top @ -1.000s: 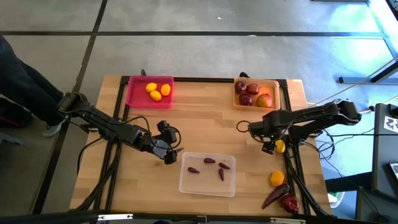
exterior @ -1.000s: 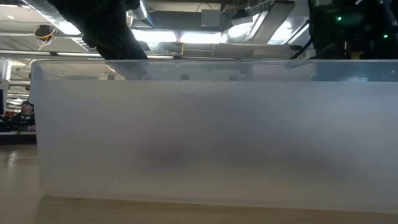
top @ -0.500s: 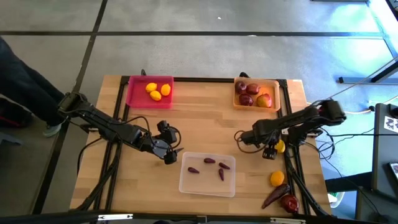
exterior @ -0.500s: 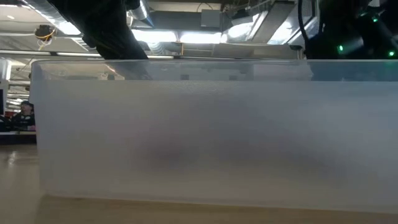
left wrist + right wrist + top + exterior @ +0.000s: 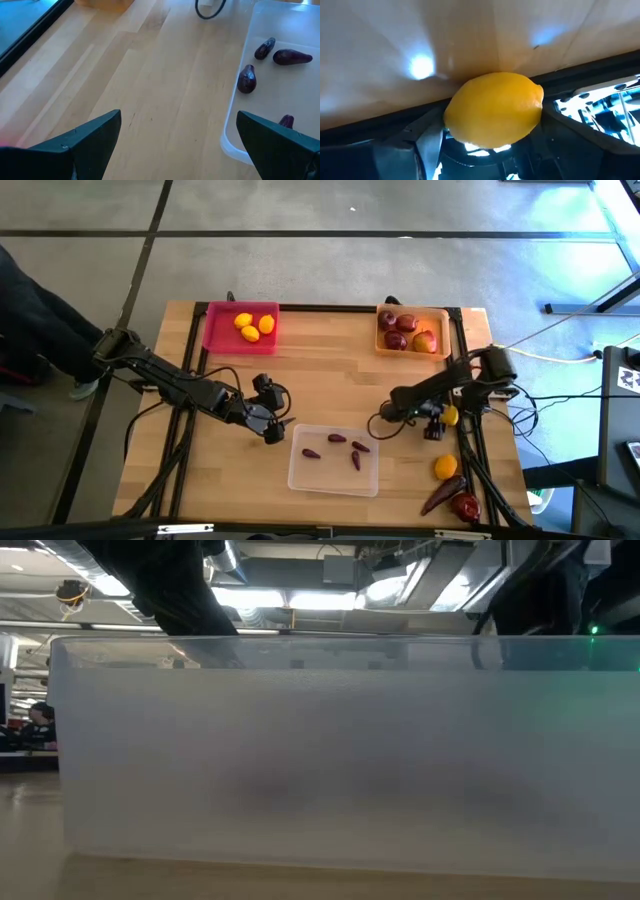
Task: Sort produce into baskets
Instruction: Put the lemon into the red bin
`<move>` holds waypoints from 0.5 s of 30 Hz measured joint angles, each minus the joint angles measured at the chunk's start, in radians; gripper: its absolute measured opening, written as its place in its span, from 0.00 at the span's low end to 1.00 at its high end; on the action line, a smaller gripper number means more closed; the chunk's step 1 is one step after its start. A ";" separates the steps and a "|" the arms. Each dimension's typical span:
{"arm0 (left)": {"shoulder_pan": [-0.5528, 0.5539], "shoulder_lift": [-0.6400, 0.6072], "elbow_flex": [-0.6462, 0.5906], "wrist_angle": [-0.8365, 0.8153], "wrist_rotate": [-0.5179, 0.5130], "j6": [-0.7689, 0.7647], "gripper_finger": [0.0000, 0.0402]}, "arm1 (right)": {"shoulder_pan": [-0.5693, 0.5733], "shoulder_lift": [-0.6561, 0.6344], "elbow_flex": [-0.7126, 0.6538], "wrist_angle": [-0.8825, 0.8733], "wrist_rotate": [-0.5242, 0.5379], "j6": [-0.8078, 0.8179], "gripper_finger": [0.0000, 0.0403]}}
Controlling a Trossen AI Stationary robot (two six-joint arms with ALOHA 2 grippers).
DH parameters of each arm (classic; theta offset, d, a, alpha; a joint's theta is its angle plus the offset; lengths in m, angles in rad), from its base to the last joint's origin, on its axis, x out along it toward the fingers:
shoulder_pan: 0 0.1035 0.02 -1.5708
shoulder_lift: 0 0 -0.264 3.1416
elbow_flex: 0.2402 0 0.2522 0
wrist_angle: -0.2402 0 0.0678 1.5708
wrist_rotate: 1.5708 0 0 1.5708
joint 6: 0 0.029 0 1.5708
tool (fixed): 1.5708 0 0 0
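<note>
- The right pincer (image 5: 437,418) is seen near the counter's (image 5: 330,380) right edge, still part open around a lemon (image 5: 493,111); the fruit fills the right wrist view, between the dark fingers.
- The lemon is probably about to be gripped so it can be lifted and carried to the pink tray (image 5: 240,326), where three lemons (image 5: 252,326) already lie.
- The left pincer (image 5: 178,145) is held spread wide, empty, just beside the clear tray's (image 5: 235,125) left edge; it appears parked there, waiting.
- Four small purple pods (image 5: 340,449) are gathered in the clear tray, at the counter's front middle.
- Red fruits (image 5: 405,332) are collected in the orange tray (image 5: 441,330) at the far right corner, so each kind is given its own tray.
- Left unsorted at the front right corner are an orange fruit (image 5: 445,467), a long purple pod (image 5: 441,494) and a red fruit (image 5: 465,506).
- The low view is blocked by the clear tray's wall (image 5: 330,750).
- The sorting is judged mostly done; four pieces remain.
</note>
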 joint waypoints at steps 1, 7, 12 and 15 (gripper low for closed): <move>0.000 0.000 0.000 0.000 0.000 -0.001 0.98 | 0.000 0.018 0.000 0.001 0.000 -0.004 0.73; 0.000 0.000 0.000 0.000 0.000 0.000 0.98 | 0.000 0.077 -0.002 0.002 0.010 -0.030 0.72; 0.000 0.000 0.000 0.000 0.000 0.001 0.98 | 0.000 0.079 -0.002 -0.002 0.010 -0.030 0.63; 0.000 0.000 0.000 0.000 0.000 0.002 0.98 | 0.000 0.079 -0.002 -0.004 0.010 -0.030 0.53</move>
